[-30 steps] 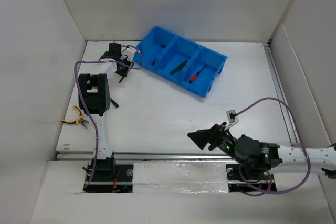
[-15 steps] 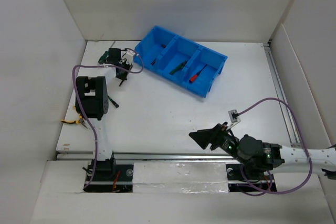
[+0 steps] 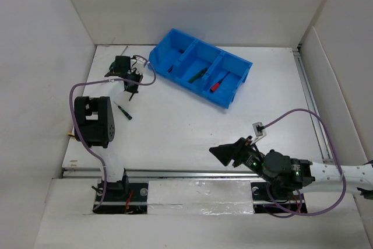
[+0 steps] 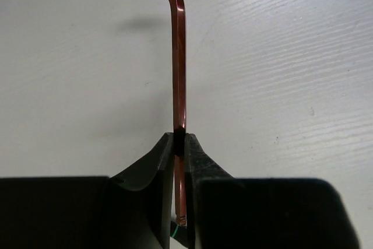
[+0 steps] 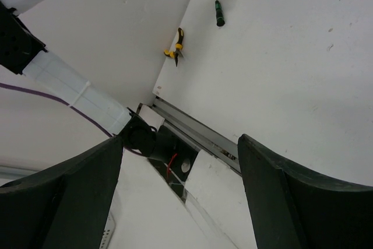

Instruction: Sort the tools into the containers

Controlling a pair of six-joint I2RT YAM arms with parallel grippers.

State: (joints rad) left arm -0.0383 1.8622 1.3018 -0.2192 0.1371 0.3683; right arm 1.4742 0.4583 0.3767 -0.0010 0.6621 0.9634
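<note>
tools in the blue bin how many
3, one per compartment of the blue bin: small dark tool at the left end, green-handled tool in the middle, red-handled tool at the right end. Walls may hide more.

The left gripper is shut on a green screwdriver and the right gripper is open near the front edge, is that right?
Not quite. The left gripper is shut on an L-shaped hex key, not a green screwdriver; the left wrist view shows it. The right gripper is open near the front edge.
</note>
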